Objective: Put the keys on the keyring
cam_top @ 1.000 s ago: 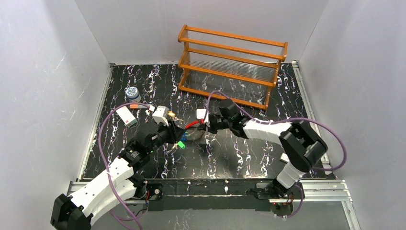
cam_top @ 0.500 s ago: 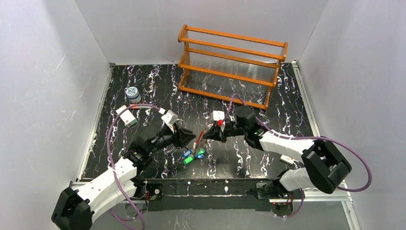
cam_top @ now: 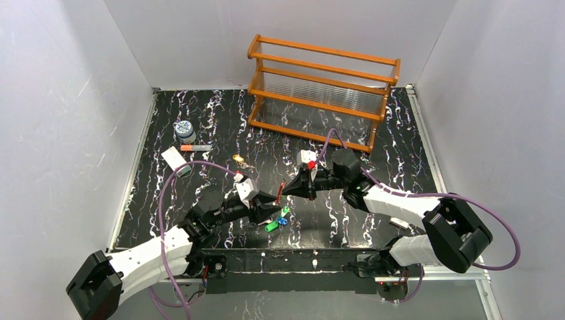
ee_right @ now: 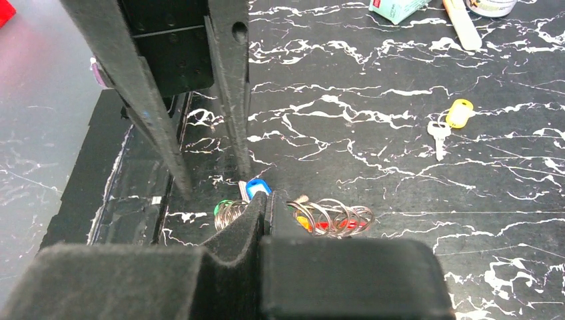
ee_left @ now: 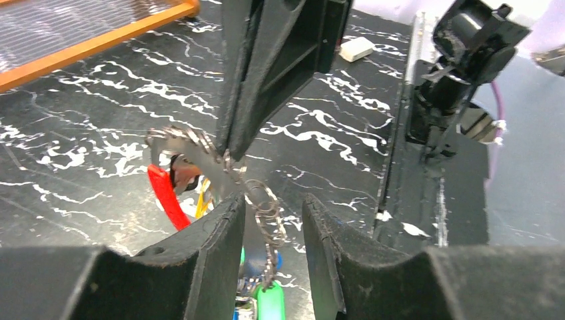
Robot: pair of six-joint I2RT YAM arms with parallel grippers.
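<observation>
The right gripper (cam_top: 286, 192) is closed, its two fingers pressed together on the thin silvery metal keyring (ee_left: 200, 150) with a curved red plastic piece (ee_left: 165, 197). The left wrist view shows the fingertips meeting on the loop, which is held up off the black, white-veined worktop (cam_top: 320, 223). The red piece hangs just under the right gripper's tips.

The left gripper (cam_top: 274, 203) faces the right one, tip almost to tip. Its fingers (ee_left: 220, 233) are apart. A short chain of small silvery rings (ee_left: 266, 213) hangs from the keyring into the gap between them. It lies close against one finger and clear of the other, so it does not look pinched.

Small metal keys with green and blue plastic heads (cam_top: 271, 227) sit in a cluster directly below the left gripper's tips. In its wrist view a green head (ee_left: 270, 303) shows at the bottom of the chain. From the right wrist camera a blue head (ee_right: 256, 188) shows just beyond the closed fingers.

A lone key with a yellow plastic head (ee_right: 456, 113) lies flat on the worktop, beyond the left gripper and apart from both grippers.

Farther out past the left gripper are a round blue-and-white patterned jar (cam_top: 184, 129), a thin orange-tipped stick (cam_top: 195, 147) and a white rectangular card (cam_top: 174, 160). An orange wooden rack with clear shelves (cam_top: 323, 73) stands well beyond the right gripper.
</observation>
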